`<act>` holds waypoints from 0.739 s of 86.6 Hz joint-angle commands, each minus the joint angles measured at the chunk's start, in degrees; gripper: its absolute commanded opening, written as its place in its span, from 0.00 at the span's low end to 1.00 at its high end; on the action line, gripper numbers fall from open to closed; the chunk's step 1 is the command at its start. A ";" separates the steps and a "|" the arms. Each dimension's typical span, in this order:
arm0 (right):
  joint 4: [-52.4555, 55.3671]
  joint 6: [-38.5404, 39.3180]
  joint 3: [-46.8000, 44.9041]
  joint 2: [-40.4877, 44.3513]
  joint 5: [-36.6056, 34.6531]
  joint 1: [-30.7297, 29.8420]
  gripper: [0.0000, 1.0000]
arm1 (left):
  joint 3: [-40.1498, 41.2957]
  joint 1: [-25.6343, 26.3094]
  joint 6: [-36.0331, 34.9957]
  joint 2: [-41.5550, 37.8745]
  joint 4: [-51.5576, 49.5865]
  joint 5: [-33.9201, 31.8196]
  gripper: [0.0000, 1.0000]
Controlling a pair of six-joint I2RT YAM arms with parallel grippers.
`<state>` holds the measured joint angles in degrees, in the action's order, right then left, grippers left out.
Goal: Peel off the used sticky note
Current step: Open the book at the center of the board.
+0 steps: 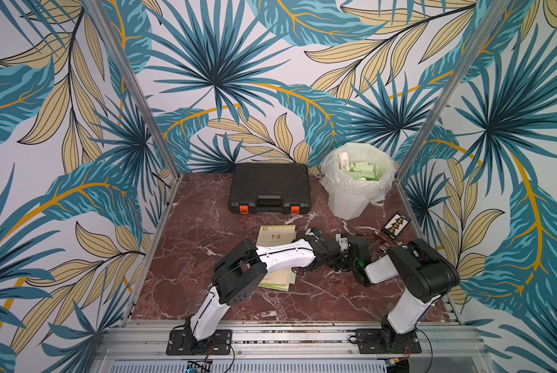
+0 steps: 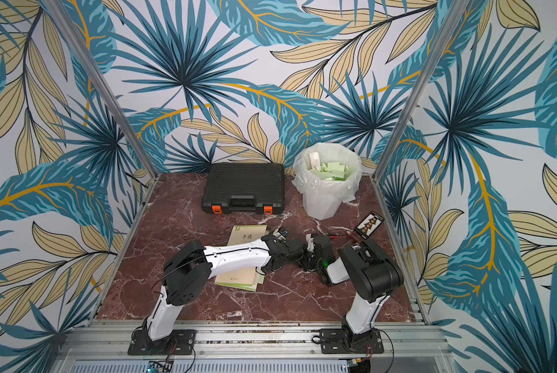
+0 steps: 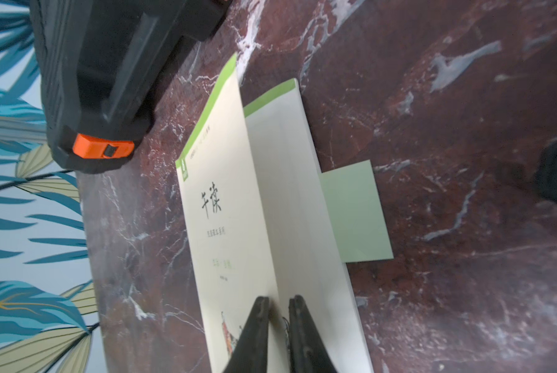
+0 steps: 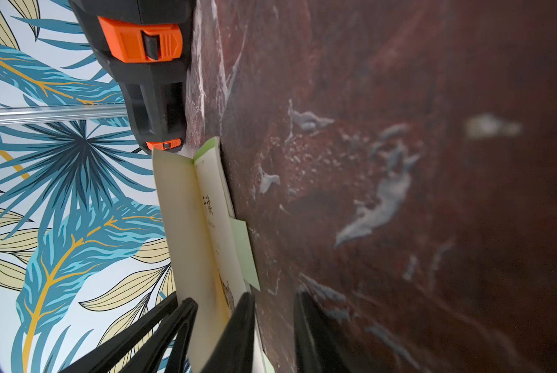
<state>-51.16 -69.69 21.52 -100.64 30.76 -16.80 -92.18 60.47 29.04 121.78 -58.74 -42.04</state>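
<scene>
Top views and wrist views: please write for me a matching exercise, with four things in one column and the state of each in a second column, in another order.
Things
1. black plastic case with orange latches
2. white waste bin with clear plastic liner
3. cream paper booklet with green edge
4. pale green square sticky note

States
a. sticks out past the booklet's side edge
b. closed, lying flat
c. holds pale green paper pieces
d. cover raised off its pages

Pairs: 1-b, 2-c, 3-d, 4-a

Leaf-patterned walls (image 1: 270,64) surround a red marble tabletop (image 1: 190,258)
</scene>
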 commanded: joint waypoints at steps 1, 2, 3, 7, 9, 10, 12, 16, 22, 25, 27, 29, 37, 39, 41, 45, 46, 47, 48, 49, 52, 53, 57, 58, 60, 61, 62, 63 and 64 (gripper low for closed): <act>-0.36 -0.02 -1.06 1.14 0.78 0.19 0.26 | -1.89 0.07 1.22 -1.03 -1.72 -2.68 0.08; -0.40 -0.01 -1.05 1.19 0.79 0.19 0.26 | -1.83 0.08 1.21 -1.15 -1.73 -2.78 0.07; -0.42 -0.01 -1.09 1.21 0.74 0.19 0.26 | -1.76 0.08 1.25 -1.21 -1.73 -2.87 0.06; -0.38 0.04 -1.15 1.36 0.74 0.23 0.26 | -1.48 0.05 1.30 -1.89 -1.65 -3.15 0.02; -0.42 0.16 -1.22 1.44 0.76 0.26 0.26 | -1.33 0.01 1.36 -2.31 -1.58 -3.25 0.01; -0.43 0.21 -1.22 1.52 0.77 0.22 0.26 | -1.24 0.05 1.36 -2.54 -1.48 -3.28 0.00; -0.37 0.22 -1.33 1.61 0.78 0.20 0.26 | -1.05 0.04 1.39 -2.93 -1.34 -3.30 0.00; -0.15 0.40 -1.37 1.79 0.79 0.19 0.26 | -0.75 0.06 1.50 -3.93 -1.21 -3.30 0.00; 0.19 0.66 -1.48 2.21 0.78 0.19 0.26 | -0.07 0.01 1.74 -6.05 -0.80 -3.07 0.00; 0.46 0.81 -1.56 2.41 0.79 0.21 0.26 | 0.39 0.00 1.86 -7.13 -0.50 -2.82 0.00; 0.62 0.90 -1.56 2.63 0.79 0.19 0.26 | 0.72 -0.06 1.80 -8.10 -0.17 -2.51 0.00; 0.80 0.99 -1.50 2.75 0.79 0.19 0.26 | 1.11 -0.12 1.77 -9.00 0.20 -2.05 0.00; 1.37 1.30 -1.42 3.51 0.98 0.19 0.26 | 2.96 -0.54 1.49 -13.44 2.24 -0.08 0.00; 1.58 1.35 -1.29 3.74 1.15 0.19 0.26 | 3.65 -0.75 1.47 -14.82 3.07 0.64 0.00; 1.76 1.43 -1.19 3.95 1.34 0.23 0.26 | 4.35 -1.00 1.42 -16.16 3.78 1.39 0.00; 2.50 1.68 -0.83 4.39 1.65 0.19 0.26 | 6.15 -1.71 1.28 -18.81 5.84 3.42 0.00; 2.66 1.67 -0.76 4.57 1.75 0.19 0.26 | 6.85 -2.04 1.24 -19.45 6.63 4.23 0.00; 2.78 1.80 -0.72 4.71 1.79 0.19 0.26 | 7.50 -2.38 1.22 -20.38 7.28 5.03 0.00; 2.93 1.82 -0.62 4.82 1.86 0.19 0.26 | 8.09 -2.73 1.21 -21.25 7.96 5.87 0.00; 3.09 1.87 -0.57 4.96 1.90 0.23 0.26 | 8.61 -3.08 1.20 -22.03 8.48 6.69 0.00; 3.51 1.99 -0.52 5.46 2.04 0.24 0.26 | 10.87 -4.17 1.18 -24.95 11.23 9.32 0.00; 3.60 2.04 -0.47 5.63 2.03 0.21 0.26 | 12.06 -4.59 1.19 -25.90 12.04 10.26 0.00; 4.34 2.25 -0.27 6.39 2.16 0.19 0.26 | 15.82 -6.33 1.46 -29.57 15.28 13.03 0.00; 4.54 2.31 -0.22 6.54 2.14 0.19 0.26 | 16.91 -6.77 1.55 -30.50 15.83 13.65 0.00; 4.96 2.53 -0.13 6.82 2.14 0.19 0.26 | 18.37 -7.69 1.83 -32.03 17.25 14.77 0.00; 5.21 2.62 -0.10 7.02 2.17 0.19 0.26 | 19.11 -8.11 1.96 -32.87 17.74 15.22 0.00; 5.21 2.62 -0.10 7.02 2.17 0.19 0.26 | 20.18 -8.53 2.06 -33.60 18.55 15.63 0.00; 5.33 2.71 -0.04 7.25 2.14 0.19 0.26 | 20.94 -9.01 2.16 -34.22 19.09 16.05 0.00; 5.48 2.80 -0.01 7.36 2.12 0.19 0.26 | 22.15 -9.47 2.20 -34.80 19.76 16.43 0.00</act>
<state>-48.58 -68.77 20.91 -95.42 32.03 -16.80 -76.84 55.00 30.26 92.49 -47.68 -32.77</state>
